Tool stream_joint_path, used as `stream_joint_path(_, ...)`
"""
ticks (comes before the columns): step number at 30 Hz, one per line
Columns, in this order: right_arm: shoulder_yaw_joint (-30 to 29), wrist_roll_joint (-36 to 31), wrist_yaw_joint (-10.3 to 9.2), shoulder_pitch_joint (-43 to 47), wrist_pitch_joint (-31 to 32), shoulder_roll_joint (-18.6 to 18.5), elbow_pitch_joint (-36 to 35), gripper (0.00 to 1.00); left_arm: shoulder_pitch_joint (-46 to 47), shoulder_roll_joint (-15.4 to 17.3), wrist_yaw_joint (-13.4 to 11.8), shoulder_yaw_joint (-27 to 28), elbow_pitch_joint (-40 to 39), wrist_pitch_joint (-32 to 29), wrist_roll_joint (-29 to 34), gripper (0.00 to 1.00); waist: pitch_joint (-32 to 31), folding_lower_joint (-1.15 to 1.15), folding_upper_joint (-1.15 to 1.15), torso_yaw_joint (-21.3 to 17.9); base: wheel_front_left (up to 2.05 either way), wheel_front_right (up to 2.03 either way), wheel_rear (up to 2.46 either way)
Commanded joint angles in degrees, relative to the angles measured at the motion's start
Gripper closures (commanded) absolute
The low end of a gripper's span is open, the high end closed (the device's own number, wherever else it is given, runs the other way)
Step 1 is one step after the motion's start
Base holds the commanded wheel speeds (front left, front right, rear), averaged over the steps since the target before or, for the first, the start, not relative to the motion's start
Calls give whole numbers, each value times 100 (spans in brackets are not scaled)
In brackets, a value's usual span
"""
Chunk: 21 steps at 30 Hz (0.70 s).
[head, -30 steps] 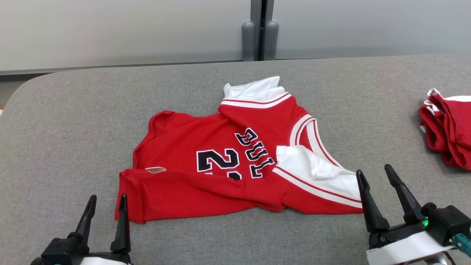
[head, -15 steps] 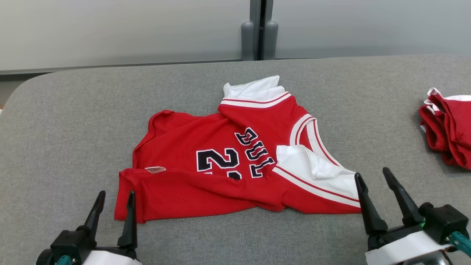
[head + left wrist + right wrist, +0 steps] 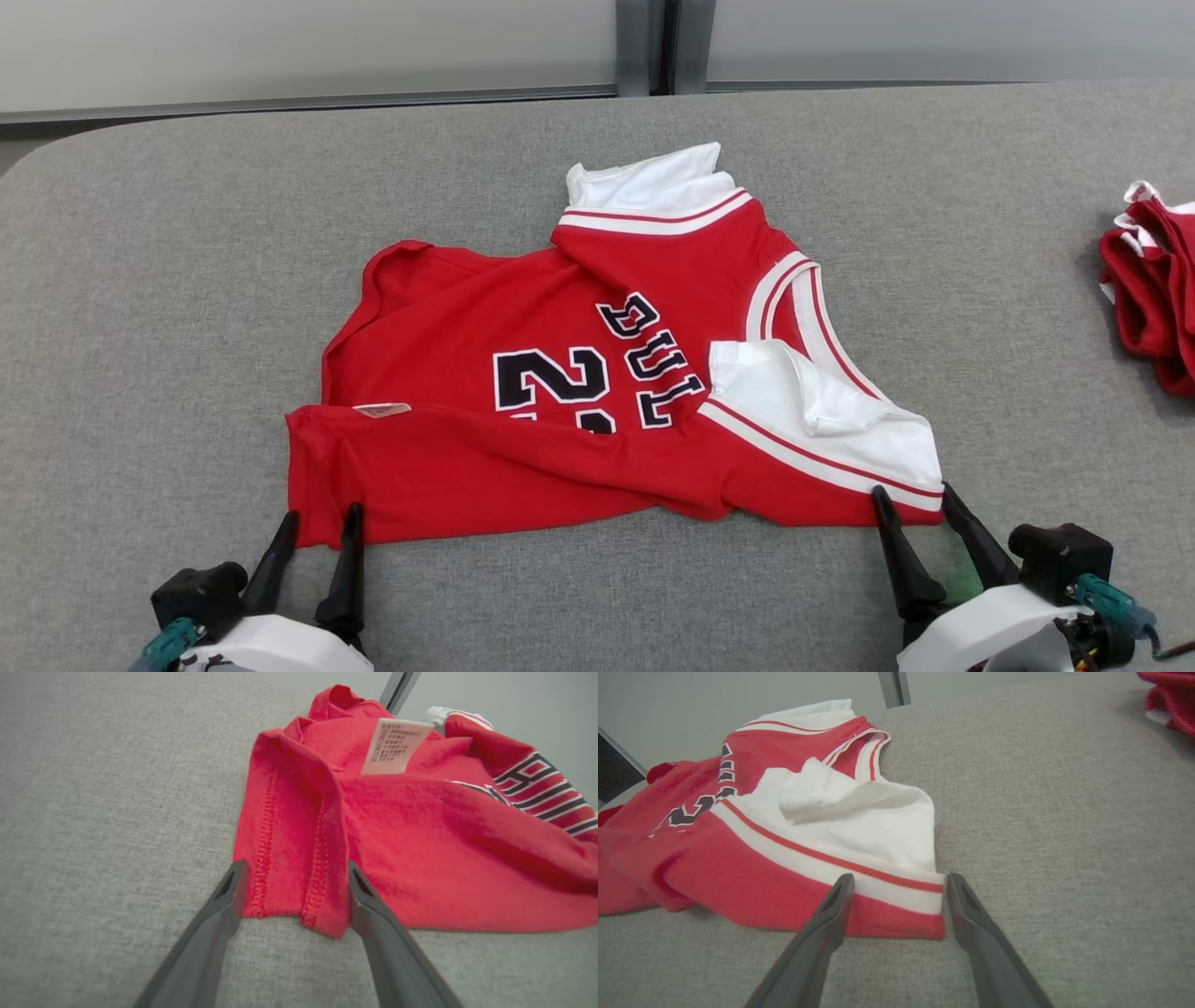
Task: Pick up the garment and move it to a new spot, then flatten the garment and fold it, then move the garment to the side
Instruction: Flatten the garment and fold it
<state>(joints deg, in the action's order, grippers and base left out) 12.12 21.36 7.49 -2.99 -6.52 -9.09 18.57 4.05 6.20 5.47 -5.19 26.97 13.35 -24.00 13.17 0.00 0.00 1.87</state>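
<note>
A red jersey (image 3: 560, 411) with black lettering and white sleeves lies crumpled on the grey table (image 3: 140, 280). My left gripper (image 3: 322, 516) is open at the jersey's near left corner, and in the left wrist view the red hem (image 3: 292, 877) sits between its fingers (image 3: 224, 905). At the near right corner my right gripper (image 3: 913, 493) stands open. The striped white-and-red sleeve edge (image 3: 896, 891) lies between its fingers (image 3: 836, 900) in the right wrist view. Neither is shut on the cloth.
A pile of other red and white garments (image 3: 1153, 289) lies at the table's right edge, also seen as red garments (image 3: 1169, 700) at the right wrist view's top right. A wall with a dark vertical post (image 3: 644, 47) stands behind the table.
Both grippers have moved down to the jersey's near corners, which now sit between their open fingers. The head camera has tilted down, so the whole picture has shifted.
</note>
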Motion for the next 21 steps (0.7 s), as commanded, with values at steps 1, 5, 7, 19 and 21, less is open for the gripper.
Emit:
stream_joint_path(1,50,91,0,-152,-17,8,180,0,83,-27,44,60,174,-55,-178,45,42,0,0,3,0,0,0)
stream_joint_path(5,135,349,0,-334,31,41,524,46,64,-41,119,11,366,-60,-373,100,118,0,0,60,0,0,0)
stream_joint_path(7,185,484,0,-396,-18,8,641,100,102,-52,137,-29,410,-40,-440,100,149,0,0,110,0,0,0)
stream_joint_path(19,199,925,-6,-177,-325,-303,334,100,-149,318,166,89,-81,110,-540,100,72,0,0,217,0,0,0)
stream_joint_path(21,150,955,-6,-25,-264,-367,166,100,-277,426,169,98,-238,30,-561,100,15,0,0,227,0,0,0)
